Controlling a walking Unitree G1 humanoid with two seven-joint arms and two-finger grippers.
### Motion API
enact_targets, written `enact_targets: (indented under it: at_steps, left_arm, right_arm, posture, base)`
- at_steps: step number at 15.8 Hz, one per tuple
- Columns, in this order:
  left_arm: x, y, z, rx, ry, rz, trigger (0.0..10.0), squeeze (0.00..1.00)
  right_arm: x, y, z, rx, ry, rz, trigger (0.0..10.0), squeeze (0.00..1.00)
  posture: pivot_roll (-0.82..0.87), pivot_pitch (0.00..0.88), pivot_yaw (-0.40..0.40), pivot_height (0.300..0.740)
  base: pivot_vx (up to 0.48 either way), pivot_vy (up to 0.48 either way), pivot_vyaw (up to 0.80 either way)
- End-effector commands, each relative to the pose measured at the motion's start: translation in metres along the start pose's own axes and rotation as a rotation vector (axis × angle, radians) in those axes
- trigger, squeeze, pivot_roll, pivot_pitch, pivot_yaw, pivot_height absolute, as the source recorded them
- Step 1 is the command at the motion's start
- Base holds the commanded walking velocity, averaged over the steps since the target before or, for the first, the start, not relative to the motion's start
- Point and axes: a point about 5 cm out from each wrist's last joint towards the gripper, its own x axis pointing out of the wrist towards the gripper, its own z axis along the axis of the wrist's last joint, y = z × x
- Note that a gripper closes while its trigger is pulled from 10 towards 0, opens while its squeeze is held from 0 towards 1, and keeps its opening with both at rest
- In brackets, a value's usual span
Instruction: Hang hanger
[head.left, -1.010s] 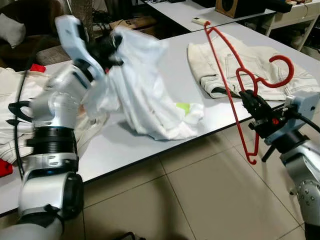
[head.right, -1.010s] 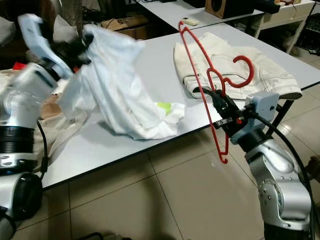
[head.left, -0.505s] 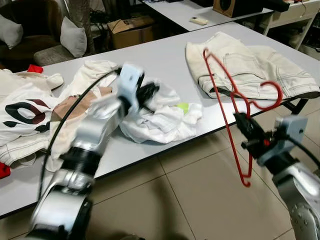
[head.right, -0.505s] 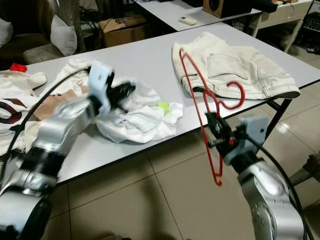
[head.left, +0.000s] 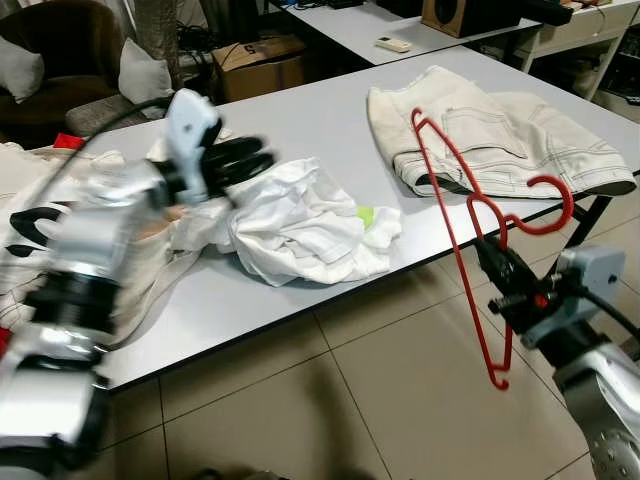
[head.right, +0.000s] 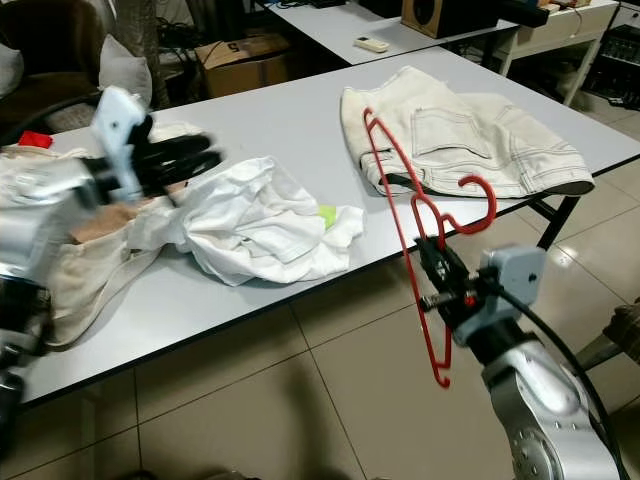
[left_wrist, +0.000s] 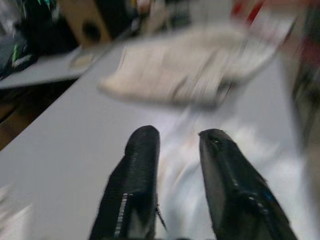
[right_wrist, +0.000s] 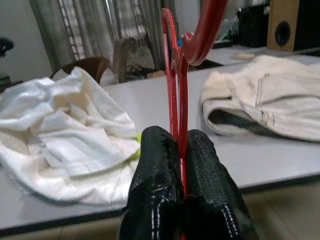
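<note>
Hanger (head.left: 470, 215): sitting right of frame, hook up, clear of the table edge for threading.
Right gripper (head.left: 492, 272): fingers pinching its wire.
Left gripper (head.left: 240, 160): hovering spread over the white garment (head.left: 300, 220), upper left.

Red plastic hanger (head.left: 470, 215), thin-framed, with thick curled hook. Held off the table, in the air in front of the table's near edge, pinched between the black fingers of the right gripper (head.left: 497, 268) near the neck, just below the hook. Tilted: hook end up and toward the robot's right, one shoulder arm reaching up and back over the table edge, the other end hanging down toward the tiled floor. Bare, no garment on it. In right wrist view, red bars (right_wrist: 174, 75) rise straight between the closed fingertips.
</note>
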Motion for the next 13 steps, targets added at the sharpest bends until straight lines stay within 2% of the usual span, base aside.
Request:
enact_targets:
  at_steps: [1, 2, 3, 4, 5, 6, 8, 9, 10, 11, 13]
  left_arm:
    - [-0.001, 0.008, -0.017, 0.105, 0.142, 0.018, 10.0, 1.0]
    - [-0.001, 0.012, -0.026, 0.165, 0.219, 0.028, 10.0, 1.0]
    - [-0.001, 0.012, -0.029, 0.173, 0.236, 0.023, 10.0, 1.0]
    - [0.003, 0.009, -0.031, 0.066, 0.182, -0.026, 10.0, 0.0]
    - [0.004, 0.007, -0.031, 0.019, 0.15, -0.052, 10.0, 0.0]
    - [0.008, 0.003, -0.034, -0.118, 0.089, -0.105, 10.0, 0.0]
    - [0.008, 0.002, -0.048, -0.075, 0.186, -0.114, 10.0, 0.0]
    - [0.008, 0.006, -0.05, -0.052, 0.204, -0.073, 9.6, 0.0]
    - [0.008, 0.009, -0.051, -0.03, 0.218, -0.032, 2.5, 0.0]
    - [0.007, 0.01, -0.051, -0.025, 0.219, -0.02, 0.0, 0.0]
    - [0.006, 0.011, -0.049, -0.054, 0.187, -0.031, 0.0, 0.0]
  right_arm:
    - [0.0, 0.001, 0.006, 0.003, -0.019, 0.013, 10.0, 0.0]
    - [0.0, 0.002, 0.006, 0.005, -0.018, 0.023, 10.0, 0.0]
    - [0.0, 0.002, 0.006, 0.003, -0.017, 0.027, 10.0, 0.0]
    - [0.0, 0.003, 0.006, 0.001, -0.016, 0.03, 10.0, 0.0]
    - [-0.001, 0.003, 0.006, 0.001, -0.016, 0.031, 10.0, 0.0]
    - [-0.002, 0.001, 0.005, -0.003, -0.018, 0.014, 10.0, 0.0]
    - [-0.003, 0.001, 0.005, -0.007, -0.022, 0.008, 10.0, 0.0]
    - [-0.004, 0.001, 0.006, -0.009, -0.026, 0.003, 10.0, 0.0]
    - [-0.004, 0.001, 0.007, -0.01, -0.031, -0.002, 10.0, 0.0]
    - [-0.004, 0.001, 0.008, -0.01, -0.035, -0.006, 10.0, 0.0]
    - [-0.005, 0.002, 0.008, -0.008, -0.035, -0.006, 10.0, 0.0]
  posture:
    - [-0.2, 0.0, 0.111, 0.74]
    - [-0.2, 0.0, 0.115, 0.74]
    - [-0.2, 0.0, 0.116, 0.74]
    - [-0.21, 0.0, 0.123, 0.74]
    - [-0.21, 0.0, 0.125, 0.74]
    - [-0.22, 0.0, 0.137, 0.74]
    - [-0.23, 0.0, 0.149, 0.74]
    - [-0.23, 0.0, 0.155, 0.74]
    - [-0.23, 0.0, 0.157, 0.74]
    - [-0.23, 0.0, 0.157, 0.74]
    - [-0.23, 0.0, 0.154, 0.74]
  base:
    - [0.0, 0.0, 0.0]
    - [0.0, 0.0, 0.0]
    - [0.0, 0.0, 0.0]
    - [0.0, 0.0, 0.0]
    - [0.0, 0.0, 0.0]
    - [0.0, 0.0, 0.0]
    - [0.0, 0.0, 0.0]
    - [0.0, 0.0, 0.0]
    - [0.0, 0.0, 0.0]
    - [0.0, 0.0, 0.0]
    - [0.0, 0.0, 0.0]
